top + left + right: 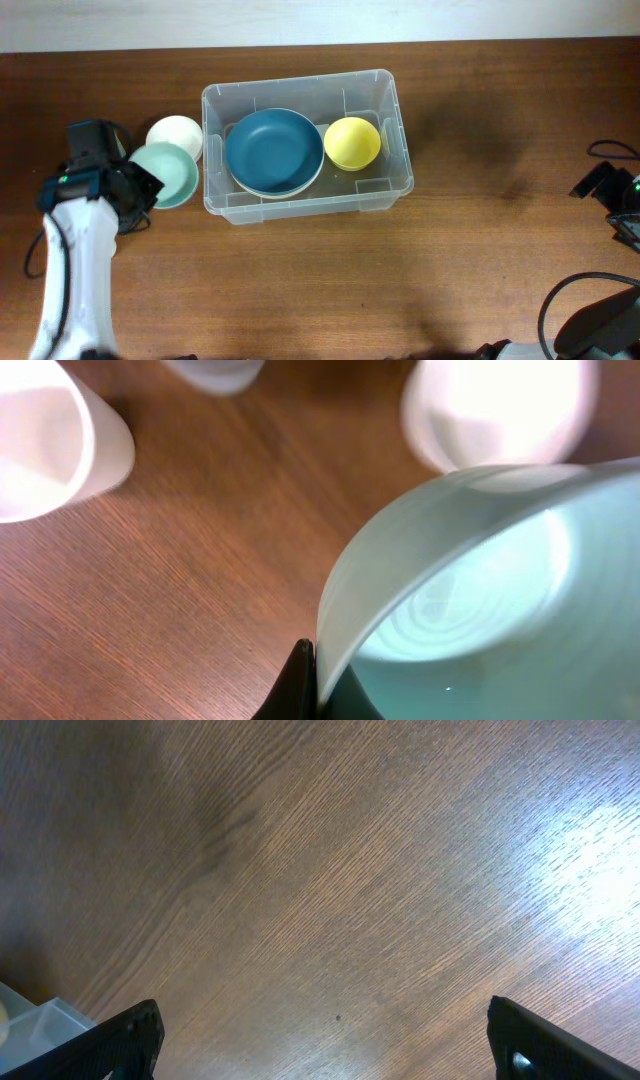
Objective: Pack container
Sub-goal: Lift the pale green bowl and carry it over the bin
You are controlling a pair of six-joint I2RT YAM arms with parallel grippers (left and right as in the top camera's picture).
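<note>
At the far left, the left gripper (140,186) was clamped together on the rim of a mint bowl (168,173), one dark finger inside the lip and the other in view just outside it. A white bowl (176,135) sat just beyond the gripper's load, well below it on the worktop.

To the gripper's right, just past the mint bowl, stood the container (300,205) on the worktop (300,290). It stood upright with its open mouth facing up. Its long axis ran left to right, in line with the two grippers, so one short wall faced the left gripper. Inside, a blue dish (272,150) filled the half nearer that gripper, and a yellow bowl (352,143) sat in the farther half.

Far off to the right, the right gripper (325,1035) hung over bare worktop with its fingers spread wide apart and nothing between them.

The risks seemed to lie in the thin pinch on the rim. The bowl could swing or slip out if moved sharply. Its lip was so close to the container's short wall that too low a lift would likely catch the rolled rim and shove the container. A low sideways drift might also knock the white bowl. With little free floor left, a careless drop could leave the bowl tilted on the blue dish.
</note>
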